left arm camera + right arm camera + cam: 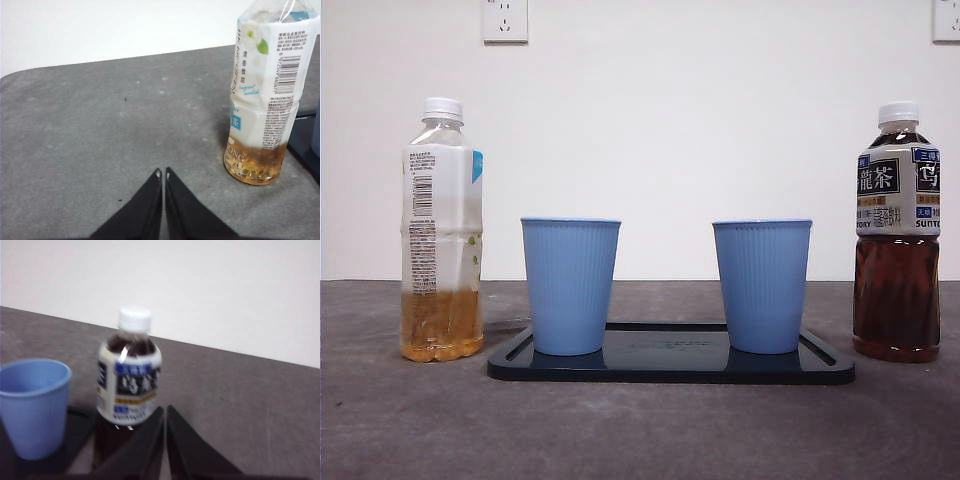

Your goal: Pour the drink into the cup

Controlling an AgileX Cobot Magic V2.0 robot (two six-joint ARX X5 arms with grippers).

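Note:
Two blue cups stand upright on a dark tray (670,370), one to the left (570,285) and one to the right (761,285). A capped bottle of pale yellow tea (441,232) stands left of the tray and is about a quarter full. Right of the tray stands a capped bottle of dark tea (896,235). My left gripper (163,173) is shut and empty, over the table short of the yellow bottle (265,95). My right gripper (165,409) is shut and empty, close in front of the dark bottle (131,372), with the right cup (31,405) beside it.
A grey mat (640,430) covers the table, with a white wall behind. Wall sockets (505,20) sit high on the wall. Neither arm shows in the front view.

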